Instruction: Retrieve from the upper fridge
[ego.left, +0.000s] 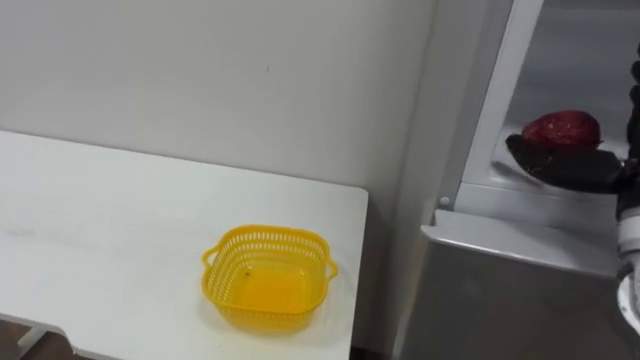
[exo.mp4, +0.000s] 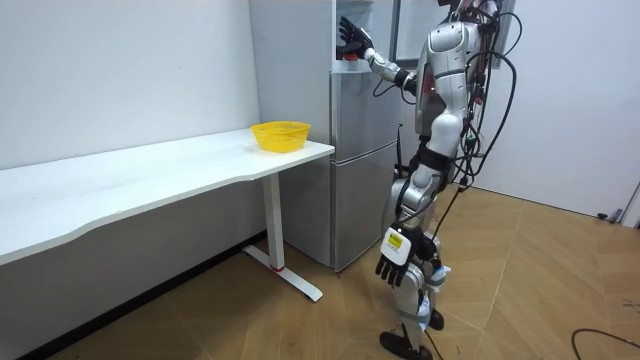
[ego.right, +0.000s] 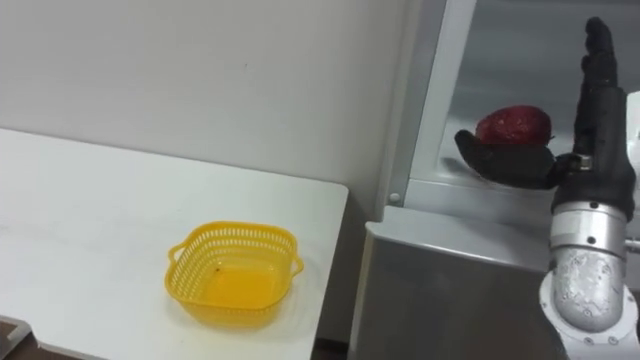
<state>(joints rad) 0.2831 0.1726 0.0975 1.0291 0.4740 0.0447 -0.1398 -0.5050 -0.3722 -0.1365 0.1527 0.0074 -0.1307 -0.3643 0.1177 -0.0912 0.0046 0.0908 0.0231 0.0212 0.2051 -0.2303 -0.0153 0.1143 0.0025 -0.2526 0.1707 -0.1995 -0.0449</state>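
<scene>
A dark red round fruit (ego.right: 513, 125) lies on the shelf of the open upper fridge compartment (ego.right: 470, 190). My right hand (ego.right: 585, 150) is raised inside that compartment, open, its fingers (ego.right: 597, 70) straight up just right of the fruit. Its thumb (ego.right: 500, 160) stretches left across the front of the fruit's lower edge. In the room view I stand facing the fridge (exo.mp4: 350, 170) with this hand (exo.mp4: 350, 38) up at the top shelf. My left hand (exo.mp4: 394, 262) hangs beside my thigh with relaxed fingers, holding nothing.
An empty yellow plastic basket (ego.right: 235, 272) sits near the right end of the white table (ego.left: 100, 230), which stands directly left of the fridge. Below the open compartment is the closed silver lower fridge door (ego.left: 500, 300). A plain wall runs behind the table.
</scene>
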